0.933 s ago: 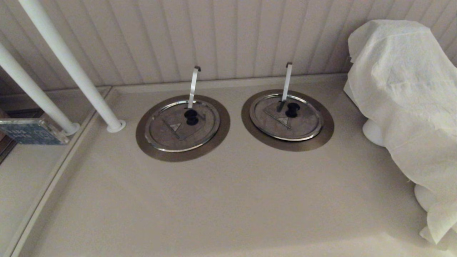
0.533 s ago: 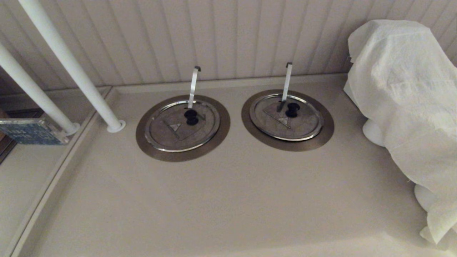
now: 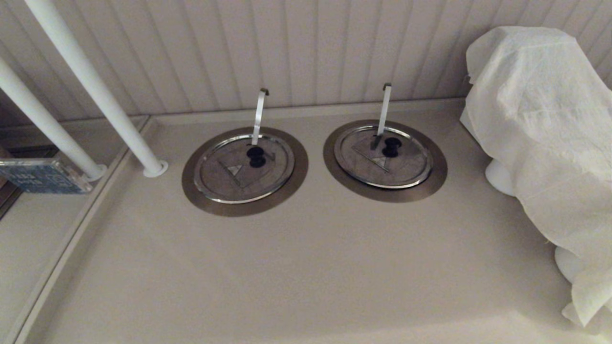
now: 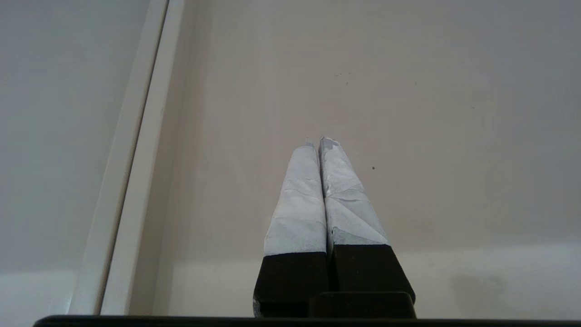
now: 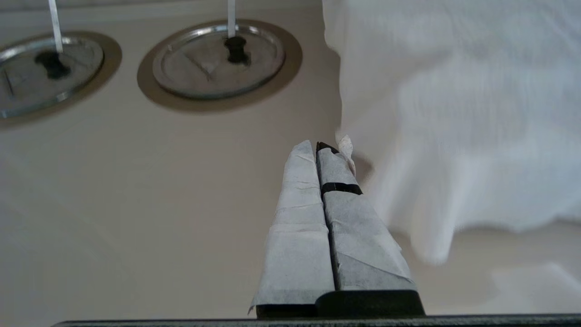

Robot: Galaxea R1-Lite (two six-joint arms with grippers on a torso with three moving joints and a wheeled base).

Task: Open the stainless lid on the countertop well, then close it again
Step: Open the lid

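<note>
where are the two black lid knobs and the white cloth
left lid's black knob (image 3: 256,156), head view, on the knob's top
right lid's black knob (image 3: 391,147), head view, on the knob's top
white cloth (image 3: 540,124), head view, on the middle of the draped front

Beige counter (image 3: 306,267) running back to a ribbed wall. Two wide brushed-steel rings are set flush in it side by side, close together: the left well (image 3: 197,191) and the right well (image 3: 437,179), each covered by a round steel lid. A white post foot (image 3: 155,168) stands at the left edge; a cloth-draped object (image 3: 540,124) rests on the right end
</note>
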